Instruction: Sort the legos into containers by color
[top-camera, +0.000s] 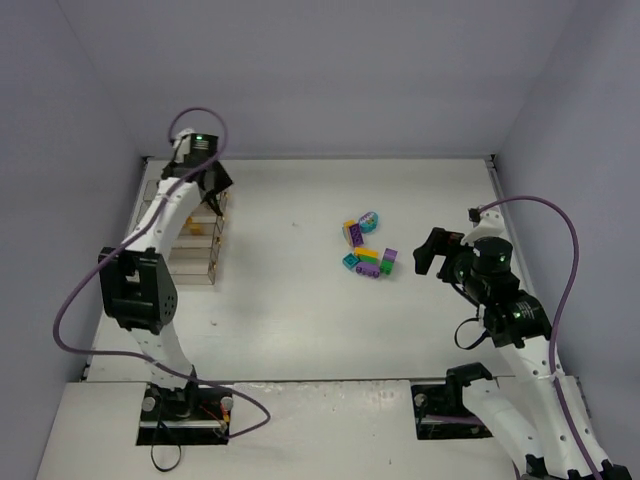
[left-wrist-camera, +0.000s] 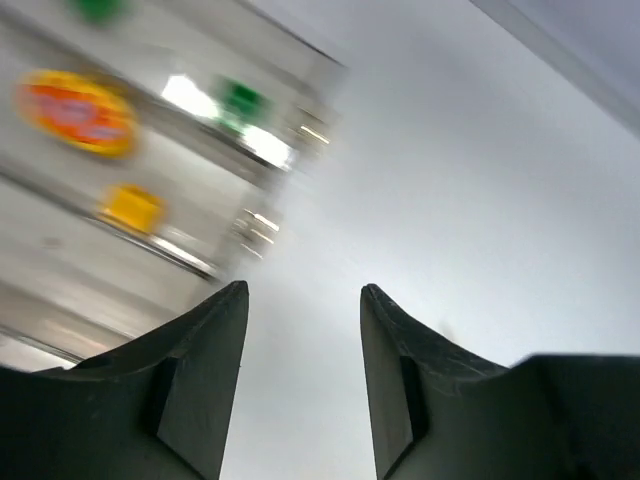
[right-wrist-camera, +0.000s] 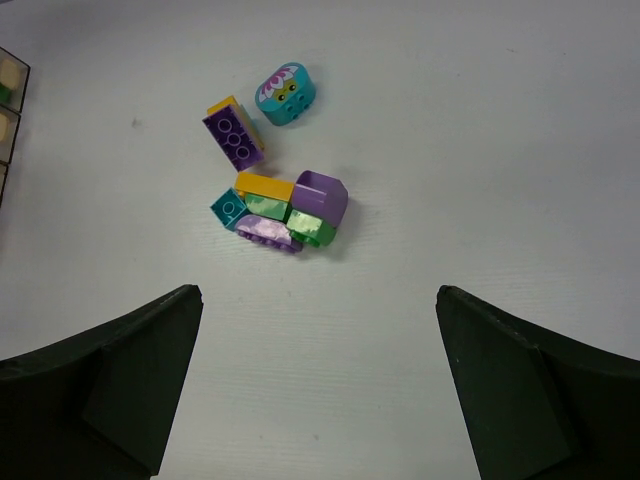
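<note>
A cluster of legos (top-camera: 367, 254) lies on the white table right of centre: a rounded teal piece (right-wrist-camera: 285, 94), a purple brick on yellow (right-wrist-camera: 234, 135), and a clump of yellow, teal, green and purple bricks (right-wrist-camera: 283, 212). The clear containers (top-camera: 203, 237) stand at the far left; the blurred left wrist view shows orange (left-wrist-camera: 78, 112), yellow (left-wrist-camera: 132, 208) and green (left-wrist-camera: 242, 98) pieces inside. My left gripper (top-camera: 214, 196) is open and empty over the containers' far end. My right gripper (top-camera: 431, 250) is open and empty, just right of the cluster.
Grey walls close in the table on three sides. The table's near edge (top-camera: 300, 380) runs in front of both arm bases. A purple cable (top-camera: 560, 300) loops beside the right arm.
</note>
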